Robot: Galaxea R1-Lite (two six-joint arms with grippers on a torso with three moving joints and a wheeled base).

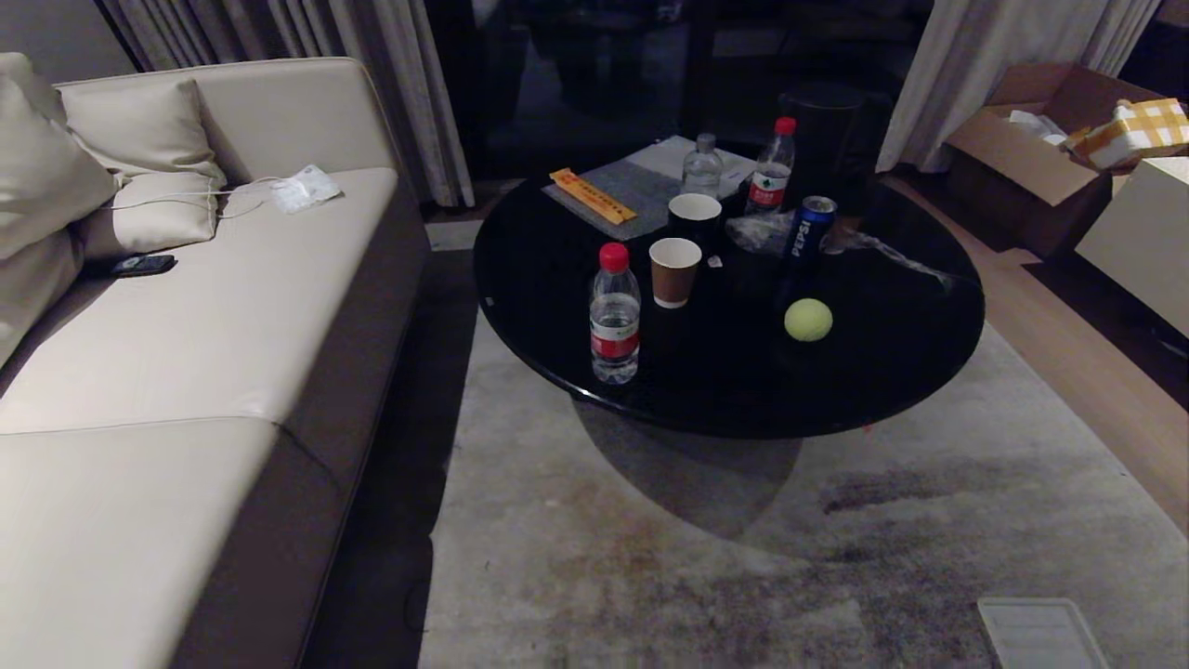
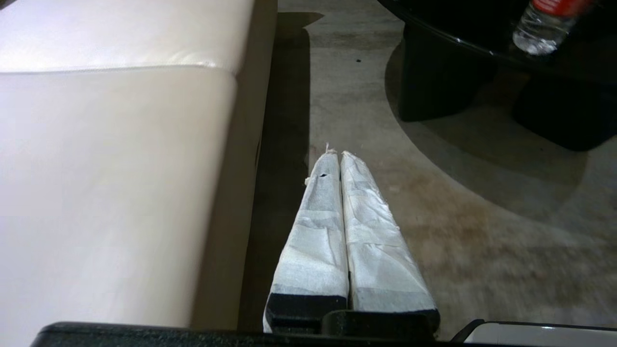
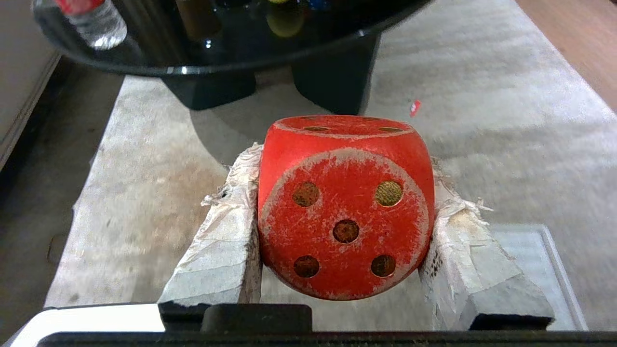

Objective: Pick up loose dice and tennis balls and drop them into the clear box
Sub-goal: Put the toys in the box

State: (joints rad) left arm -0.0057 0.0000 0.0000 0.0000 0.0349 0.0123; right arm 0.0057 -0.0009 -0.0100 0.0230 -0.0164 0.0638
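My right gripper (image 3: pixel 344 168) is shut on a worn red die (image 3: pixel 344 207), whose five-pip face is turned to the wrist camera; it hangs above the carpet in front of the table. A yellow-green tennis ball (image 1: pixel 808 319) rests on the round black table (image 1: pixel 892 390), towards its near right side. My left gripper (image 2: pixel 337 153) is shut and empty, low beside the sofa. Neither arm appears in the head view. A pale translucent rectangular piece (image 1: pixel 1040 632) with rounded corners lies on the carpet, under the right gripper in the right wrist view; I cannot tell whether it is the clear box.
On the table stand water bottles (image 1: pixel 614 316), paper cups (image 1: pixel 674 271), a Pepsi can (image 1: pixel 811 228) and papers. A beige sofa (image 1: pixel 186 353) fills the left side. Cardboard boxes (image 1: pixel 1040 149) sit at the back right. A small red-and-white scrap (image 3: pixel 414 107) lies on the carpet.
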